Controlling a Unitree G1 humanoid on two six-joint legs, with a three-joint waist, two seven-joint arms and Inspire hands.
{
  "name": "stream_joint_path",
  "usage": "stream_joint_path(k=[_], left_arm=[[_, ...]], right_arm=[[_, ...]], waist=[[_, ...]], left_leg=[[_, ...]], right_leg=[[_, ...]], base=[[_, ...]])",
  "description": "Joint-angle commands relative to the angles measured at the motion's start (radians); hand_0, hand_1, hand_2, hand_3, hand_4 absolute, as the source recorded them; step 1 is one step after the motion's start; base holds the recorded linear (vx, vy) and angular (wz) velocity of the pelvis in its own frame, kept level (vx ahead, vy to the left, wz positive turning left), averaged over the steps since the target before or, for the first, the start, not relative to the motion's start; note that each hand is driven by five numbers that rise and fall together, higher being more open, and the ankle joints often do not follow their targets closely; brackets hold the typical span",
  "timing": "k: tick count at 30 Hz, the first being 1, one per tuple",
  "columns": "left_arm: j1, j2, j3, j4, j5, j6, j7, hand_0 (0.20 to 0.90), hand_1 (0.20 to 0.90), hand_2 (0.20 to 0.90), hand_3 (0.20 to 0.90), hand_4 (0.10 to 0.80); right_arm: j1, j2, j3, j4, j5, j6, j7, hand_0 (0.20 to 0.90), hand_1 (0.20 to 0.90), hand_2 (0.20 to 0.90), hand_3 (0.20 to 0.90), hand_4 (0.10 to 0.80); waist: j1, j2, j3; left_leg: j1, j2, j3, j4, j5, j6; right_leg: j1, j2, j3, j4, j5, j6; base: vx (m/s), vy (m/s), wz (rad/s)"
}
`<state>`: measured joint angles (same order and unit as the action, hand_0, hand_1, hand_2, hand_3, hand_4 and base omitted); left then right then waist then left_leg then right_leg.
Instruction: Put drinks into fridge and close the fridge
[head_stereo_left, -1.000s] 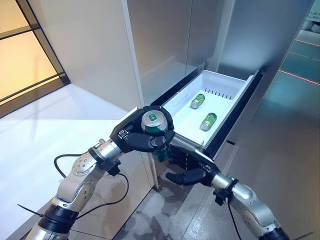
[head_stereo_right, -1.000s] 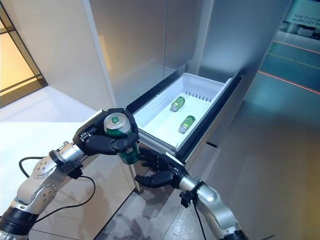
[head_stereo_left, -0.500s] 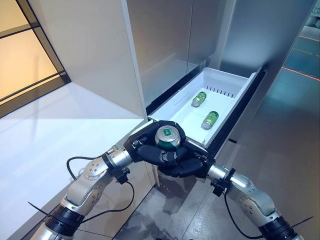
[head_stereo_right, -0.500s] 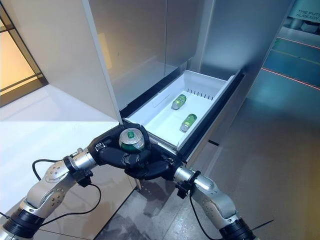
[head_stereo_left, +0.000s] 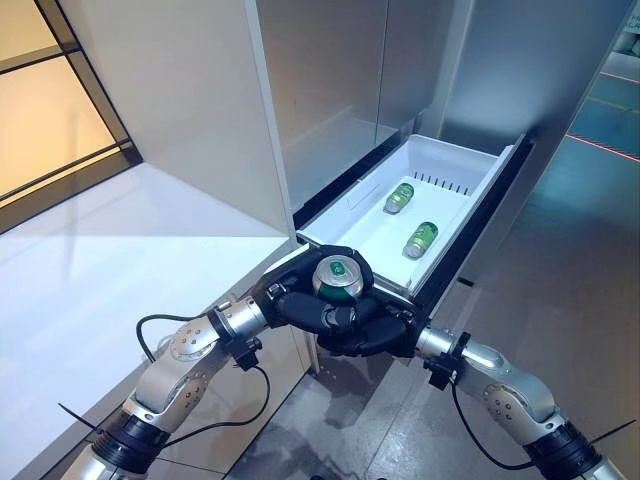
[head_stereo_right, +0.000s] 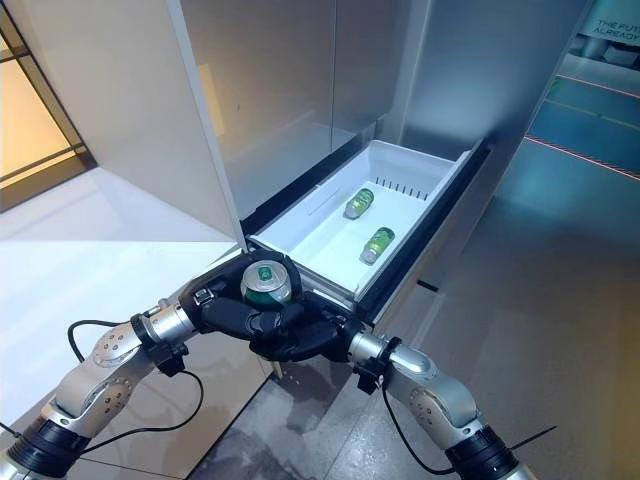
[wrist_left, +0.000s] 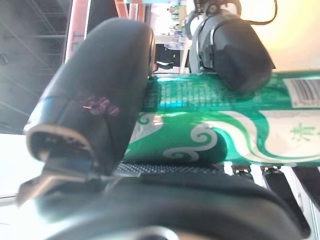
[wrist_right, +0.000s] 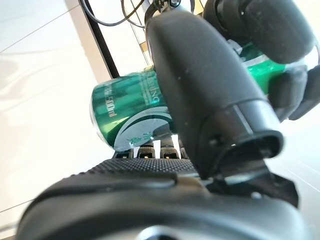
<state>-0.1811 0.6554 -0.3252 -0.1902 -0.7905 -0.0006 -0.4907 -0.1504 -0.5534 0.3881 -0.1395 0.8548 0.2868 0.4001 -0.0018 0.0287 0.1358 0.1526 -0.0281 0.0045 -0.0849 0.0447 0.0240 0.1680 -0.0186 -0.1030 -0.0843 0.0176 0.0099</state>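
Observation:
A green can (head_stereo_left: 337, 273) stands upright in front of the near corner of the open white fridge drawer (head_stereo_left: 476, 170). My left hand (head_stereo_left: 288, 297) is shut round the can's upper part. My right hand (head_stereo_left: 377, 336) is open round its lower part from beneath. The left wrist view shows the can (wrist_left: 200, 135) pinned between thumb and fingers. The right wrist view shows the same can (wrist_right: 122, 115) behind my thumb. Green cans (head_stereo_left: 399, 197) (head_stereo_left: 421, 239) lie on their sides inside the drawer.
A white counter (head_stereo_left: 90, 260) runs along the left. A tall pale cabinet panel (head_stereo_left: 180, 110) stands over it beside the drawer. The grey fridge front (head_stereo_left: 520, 70) rises behind the drawer. Grey floor (head_stereo_left: 580, 300) lies to the right.
My left hand brought the can down and to the right, to the drawer's near corner. My right hand rose from below and came, still open, round the can's lower part.

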Motion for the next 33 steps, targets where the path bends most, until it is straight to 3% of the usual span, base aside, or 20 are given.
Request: stream_joint_path(k=[1,11,20,21,22,23,24,33], left_arm=[[-0.179,-0.122,-0.011,-0.119,-0.195,-0.139,-0.014,0.3,0.3,0.3,0.2,0.1],[-0.169,-0.229,-0.066,-0.135,-0.292,-0.087,0.015,0.3,0.3,0.3,0.2,0.1],[-0.153,-0.254,-0.08,-0.128,-0.273,-0.081,0.042,0.3,0.3,0.3,0.2,0.1],[-0.149,-0.257,-0.078,-0.125,-0.268,-0.078,0.041,0.3,0.3,0.3,0.2,0.1],[-0.147,-0.257,-0.08,-0.124,-0.264,-0.077,0.045,0.3,0.3,0.3,0.2,0.1],[-0.147,-0.257,-0.08,-0.124,-0.264,-0.077,0.045,0.3,0.3,0.3,0.2,0.1],[-0.147,-0.256,-0.079,-0.122,-0.263,-0.074,0.047,0.3,0.3,0.3,0.2,0.1],[-0.146,-0.237,-0.086,-0.112,-0.247,-0.088,0.055,0.3,0.3,0.3,0.2,0.1]], right_arm=[[-0.125,0.156,0.085,-0.175,0.205,-0.074,0.041,0.3,0.3,0.3,0.2,0.1],[-0.131,0.216,0.128,-0.189,0.193,-0.104,0.022,0.3,0.3,0.3,0.2,0.1],[-0.134,0.213,0.131,-0.195,0.193,-0.108,0.006,0.3,0.3,0.3,0.2,0.1],[-0.133,0.214,0.129,-0.197,0.192,-0.104,0.009,0.373,0.373,0.373,0.285,0.185],[-0.132,0.213,0.128,-0.201,0.192,-0.095,0.008,0.646,0.646,0.646,0.604,0.504],[-0.132,0.213,0.128,-0.201,0.192,-0.095,0.008,0.646,0.646,0.646,0.604,0.504],[-0.134,0.212,0.126,-0.202,0.199,-0.081,0.003,0.9,0.9,0.9,0.9,0.8],[-0.155,0.174,0.125,-0.205,0.25,0.014,-0.013,0.9,0.9,0.9,0.9,0.8]], waist=[[-0.002,-0.033,-0.057],[-0.007,-0.038,-0.055],[-0.009,-0.038,-0.054],[-0.009,-0.038,-0.054],[-0.01,-0.038,-0.053],[-0.009,-0.038,-0.053],[-0.01,-0.038,-0.052],[-0.01,-0.04,-0.054]], left_leg=[[0.026,-0.031,0.025,0.007,-0.071,0.014],[0.029,-0.034,0.021,0.009,-0.072,0.017],[0.029,-0.036,0.021,0.014,-0.074,0.021],[0.029,-0.038,0.019,0.014,-0.075,0.022],[0.03,-0.038,0.018,0.014,-0.075,0.022],[0.03,-0.038,0.018,0.014,-0.075,0.022],[0.031,-0.039,0.016,0.014,-0.076,0.023],[0.034,-0.043,0.008,0.017,-0.078,0.024]], right_leg=[[-0.022,0.014,0.024,0.04,-0.02,0.043],[-0.021,0.018,0.038,0.041,-0.019,0.043],[-0.023,0.02,0.045,0.045,-0.02,0.041],[-0.023,0.021,0.047,0.047,-0.021,0.041],[-0.023,0.021,0.048,0.048,-0.021,0.04],[-0.023,0.021,0.048,0.048,-0.021,0.04],[-0.022,0.022,0.05,0.048,-0.022,0.04],[-0.02,0.023,0.055,0.052,-0.024,0.04]], base=[[0.0,0.0,0.0],[0.0,0.0,0.0],[0.0,0.0,0.0],[0.0,0.0,0.0],[0.0,0.0,0.0],[0.0,0.0,0.0],[0.0,0.0,0.0],[0.0,0.0,0.0]])
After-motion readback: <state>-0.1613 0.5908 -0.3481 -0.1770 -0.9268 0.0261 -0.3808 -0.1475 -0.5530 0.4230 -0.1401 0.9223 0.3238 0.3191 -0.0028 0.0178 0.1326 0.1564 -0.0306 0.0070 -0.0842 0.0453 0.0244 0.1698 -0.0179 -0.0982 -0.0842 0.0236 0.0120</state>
